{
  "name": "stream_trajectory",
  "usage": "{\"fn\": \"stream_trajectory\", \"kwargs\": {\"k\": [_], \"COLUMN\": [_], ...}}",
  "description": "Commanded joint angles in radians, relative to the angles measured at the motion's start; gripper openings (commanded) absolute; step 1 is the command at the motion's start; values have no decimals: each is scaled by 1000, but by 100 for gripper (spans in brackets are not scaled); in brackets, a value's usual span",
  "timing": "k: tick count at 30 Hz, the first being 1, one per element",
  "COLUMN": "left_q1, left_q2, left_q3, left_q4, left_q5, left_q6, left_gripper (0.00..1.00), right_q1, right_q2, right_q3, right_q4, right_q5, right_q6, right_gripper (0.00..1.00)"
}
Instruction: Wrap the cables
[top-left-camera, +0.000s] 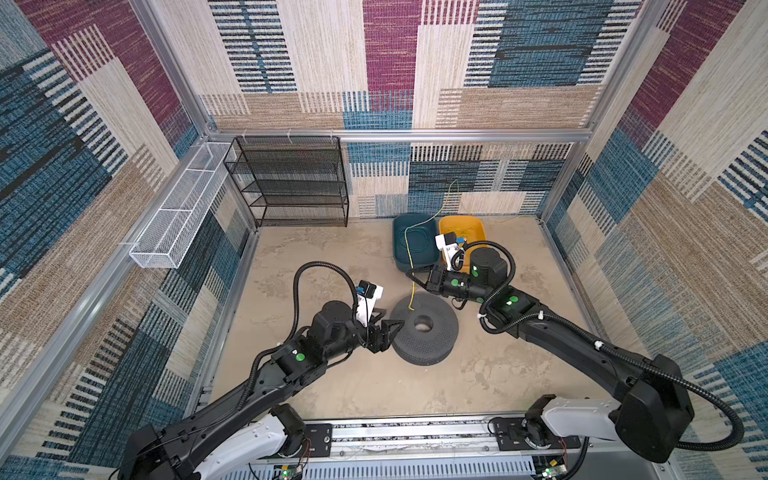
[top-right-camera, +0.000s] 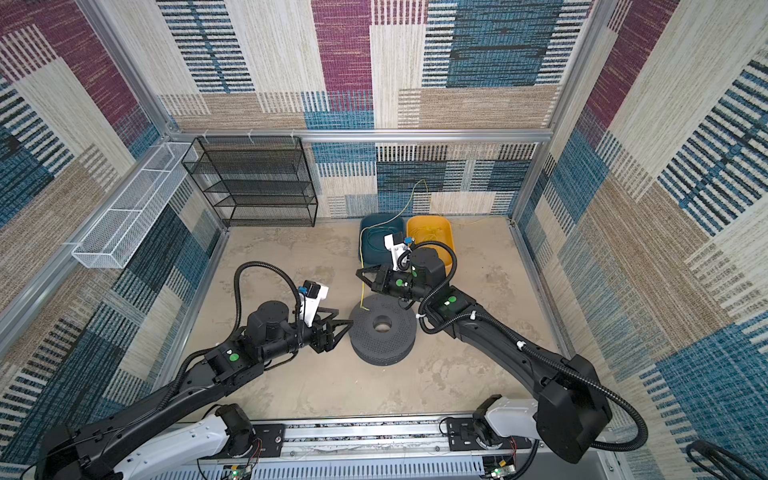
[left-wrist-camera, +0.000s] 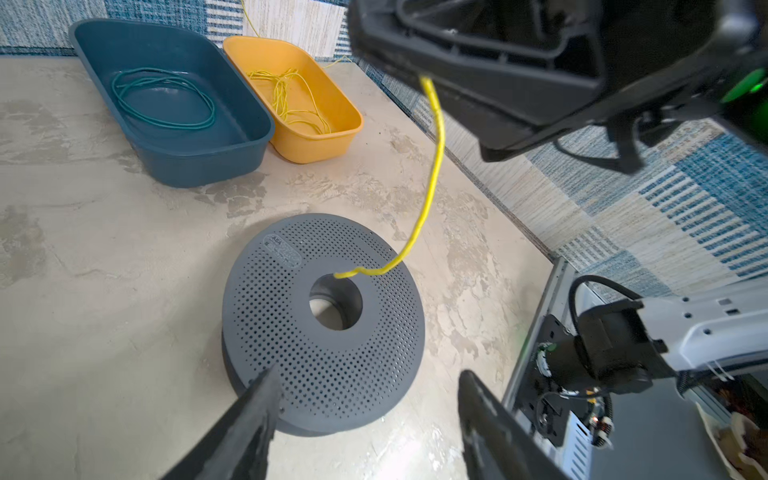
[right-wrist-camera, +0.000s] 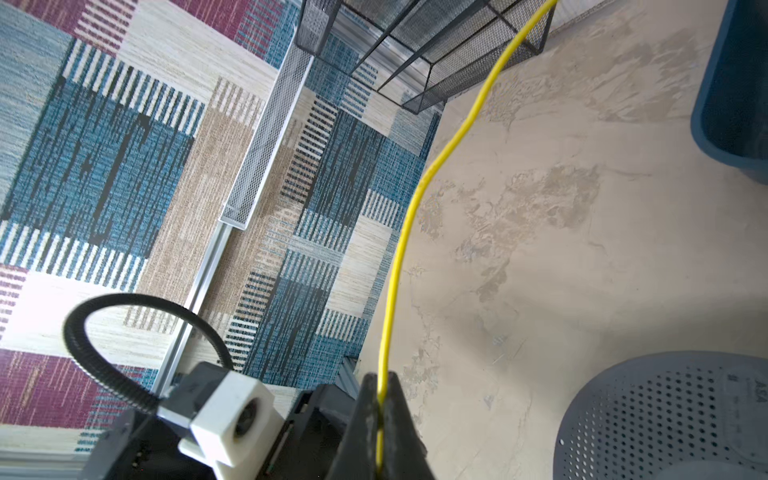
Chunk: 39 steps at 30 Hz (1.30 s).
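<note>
The right claw pinches the cable tight. The cable stretches over the table. A spool sits nearby.

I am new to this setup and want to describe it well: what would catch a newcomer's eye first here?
The bright yellow cable, pinched in the shut right gripper, its end on the gray spool mid-table. The left gripper stands open beside the spool. At the back, a blue bin holds a green coil, a yellow bin a yellow tangle.
</note>
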Motion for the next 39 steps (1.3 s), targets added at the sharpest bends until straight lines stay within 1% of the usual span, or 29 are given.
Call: {"fn": "stream_trajectory", "kwargs": {"k": [1, 4, 6, 8, 10, 13, 17, 19, 21, 22, 23, 24, 26, 31, 35, 39], "left_q1": [-1, -1, -1, -3, -7, -13, -18, -18, -18, -18, -18, -18, -18, -19, -19, -30], "left_q2": [48, 112, 153, 198, 242, 284, 333, 353, 369, 375, 378, 379, 379, 342, 304, 273], "left_q3": [-43, -87, -90, -82, -79, -80, -62, -66, -72, -77, -82, -87, -94, -118, -113, -120], "left_q4": [255, 428, 502, 554, 644, 712, 723, 749, 769, 779, 789, 794, 799, 779, 694, 611], "left_q5": [-1, -24, -33, -21, 1, -3, -35, -55, -67, -68, -63, -58, -49, -38, 2, 56], "left_q6": [40, 53, 63, 73, 74, 85, 107, 112, 109, 104, 99, 95, 85, 83, 87, 71], "left_gripper": [67, 63, 60, 56, 53, 51, 43, 35, 20, 15, 12, 6, 0, 0, 0, 0], "right_q1": [1, 2, 0, 1, 0, 0, 0, 0, 1, 0, 0, 0, 0, -2, -6, -29], "right_q2": [-16, -29, -35, -40, -42, -41, -42, -46, -50, -53, -57, -60, -66, -64, -52, -23], "right_q3": [3, -4, -3, -4, -5, -1, -4, -5, -10, -14, -15, -17, -18, -25, -27, 3], "right_q4": [52, 58, 51, 49, 43, 38, 49, 49, 52, 52, 50, 48, 46, 59, 76, 79], "right_q5": [8, 8, 7, 7, 13, 13, 7, 12, 19, 24, 31, 38, 54, 85, 108, 131], "right_q6": [62, 89, 100, 114, 121, 128, 148, 150, 158, 161, 160, 161, 160, 162, 164, 139], "right_gripper": [0, 0, 0, 0, 0, 0, 0, 0, 0, 0, 0, 0, 0, 0, 0, 0]}}
